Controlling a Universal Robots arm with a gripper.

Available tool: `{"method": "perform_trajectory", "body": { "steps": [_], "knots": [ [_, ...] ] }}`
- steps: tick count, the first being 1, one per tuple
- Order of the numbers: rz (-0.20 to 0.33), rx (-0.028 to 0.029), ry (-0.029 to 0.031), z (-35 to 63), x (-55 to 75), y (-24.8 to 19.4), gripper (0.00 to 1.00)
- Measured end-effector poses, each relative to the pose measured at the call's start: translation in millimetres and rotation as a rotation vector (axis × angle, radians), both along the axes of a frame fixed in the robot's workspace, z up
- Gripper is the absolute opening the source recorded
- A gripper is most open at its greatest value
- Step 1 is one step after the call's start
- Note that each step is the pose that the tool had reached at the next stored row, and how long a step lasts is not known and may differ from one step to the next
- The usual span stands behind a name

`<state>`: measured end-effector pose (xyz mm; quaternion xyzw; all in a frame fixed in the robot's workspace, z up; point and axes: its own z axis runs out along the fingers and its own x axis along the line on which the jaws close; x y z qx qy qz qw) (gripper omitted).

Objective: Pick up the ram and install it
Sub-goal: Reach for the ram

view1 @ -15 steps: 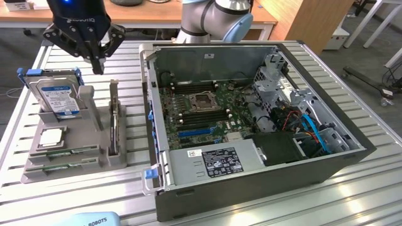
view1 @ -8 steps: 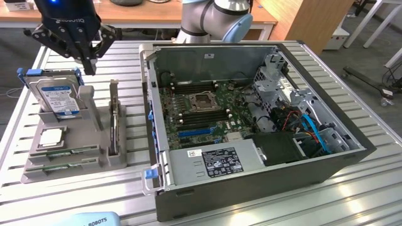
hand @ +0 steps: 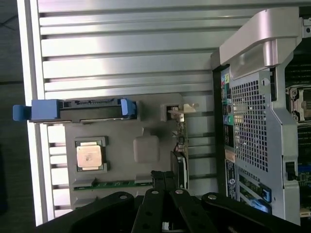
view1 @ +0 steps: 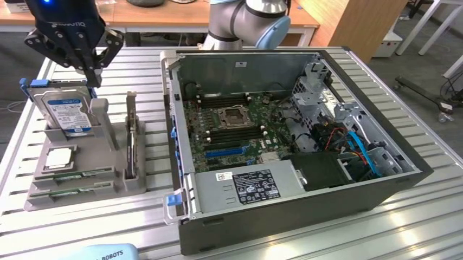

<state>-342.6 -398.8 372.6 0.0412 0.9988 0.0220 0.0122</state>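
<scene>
While my jaws hang closed, empty, above drive (view1: 66, 111), ram (view1: 78, 176) stands on edge in holder (view1: 43, 203): I must square to its long edges.

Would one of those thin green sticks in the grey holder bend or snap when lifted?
The ram is probably stiff, being a flat circuit board, and likely light, being so thin. Its narrow edges offer little to hold, so it may twist or slip. Standing snug in the grey holder, it seems unlikely to slide if nudged.
</scene>
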Motion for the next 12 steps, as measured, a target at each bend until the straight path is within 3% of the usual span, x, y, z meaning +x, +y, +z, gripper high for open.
{"method": "perform_trajectory", "body": {
  "steps": [12],
  "knots": [
    [-0.001,0.0000,0.0002,-1.7,-23.1,0.0,0.10]
  ]
}}
